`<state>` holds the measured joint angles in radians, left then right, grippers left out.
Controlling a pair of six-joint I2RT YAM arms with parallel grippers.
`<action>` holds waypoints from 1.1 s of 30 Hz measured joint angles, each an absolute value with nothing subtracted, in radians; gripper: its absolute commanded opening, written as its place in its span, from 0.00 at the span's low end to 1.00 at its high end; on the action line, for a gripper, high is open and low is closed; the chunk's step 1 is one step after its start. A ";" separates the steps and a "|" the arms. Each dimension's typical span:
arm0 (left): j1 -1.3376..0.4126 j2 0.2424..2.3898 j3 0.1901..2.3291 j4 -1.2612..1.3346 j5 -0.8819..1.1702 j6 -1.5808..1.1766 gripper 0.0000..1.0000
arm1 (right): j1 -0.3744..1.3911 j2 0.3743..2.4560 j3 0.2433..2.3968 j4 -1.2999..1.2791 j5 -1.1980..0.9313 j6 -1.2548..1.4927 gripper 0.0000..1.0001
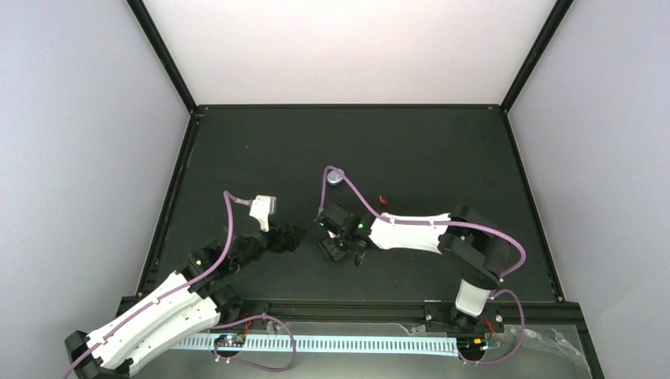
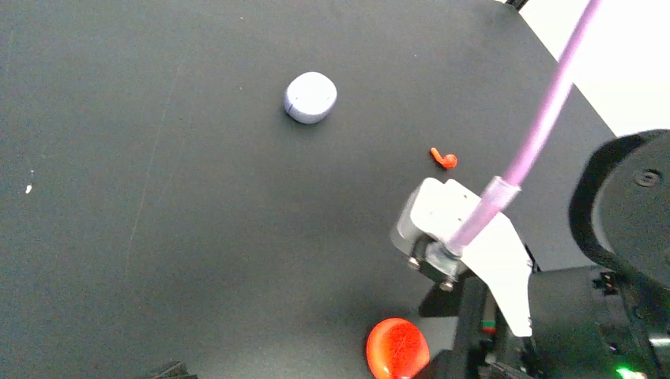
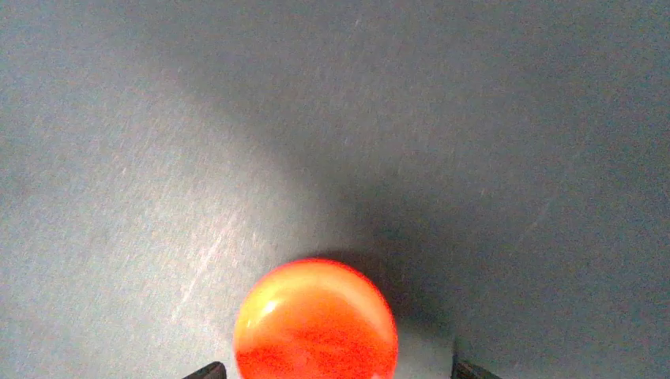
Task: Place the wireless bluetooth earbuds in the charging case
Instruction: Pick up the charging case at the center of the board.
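The left arm [image 1: 150,316] reaches out low from its base, bent at the elbow, and the left gripper [image 1: 288,237] has its jaws wide apart, holding nothing. The right arm [image 1: 411,233] folds back over its base and stretches across the table [image 1: 442,150] toward the left gripper, wrist tipped down. The right gripper [image 1: 336,246] is spread open. Its dark fingertips [image 3: 207,369] stand on either side of a glossy, rounded red-orange case [image 3: 316,324] without touching it. A tiny hooked red-orange earbud [image 2: 444,159] lies loose on the matte black table, beside the right wrist and well apart from the left gripper. Farther ahead of the left gripper sits a smooth, pebble-like pale purple case [image 2: 310,97], closed.
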<state>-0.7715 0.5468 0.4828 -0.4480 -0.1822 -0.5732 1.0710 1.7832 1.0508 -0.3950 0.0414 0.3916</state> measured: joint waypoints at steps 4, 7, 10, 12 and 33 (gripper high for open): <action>-0.772 0.547 0.476 -0.447 -0.182 -0.580 0.98 | 1.071 1.707 0.967 -0.360 -0.006 0.395 0.75; -0.772 0.547 0.470 -0.448 -0.181 -0.585 0.98 | 1.063 1.657 0.933 -0.334 -0.047 0.389 0.75; -0.772 0.543 0.467 -0.448 -0.179 -0.589 0.98 | 1.043 1.643 0.939 -0.306 -0.086 0.368 0.75; -0.772 0.541 0.467 -0.448 -0.178 -0.595 0.98 | 1.021 1.647 0.963 -0.299 -0.112 0.352 0.75; -0.772 0.463 0.453 -0.482 -0.178 -0.617 0.98 | 0.997 1.849 1.107 -0.299 -0.223 0.274 0.71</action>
<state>-0.7715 0.4625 0.4530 -0.4816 -0.1780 -0.6170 0.9974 1.8488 1.1072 -0.2985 -0.2226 0.2745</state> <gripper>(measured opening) 0.982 0.711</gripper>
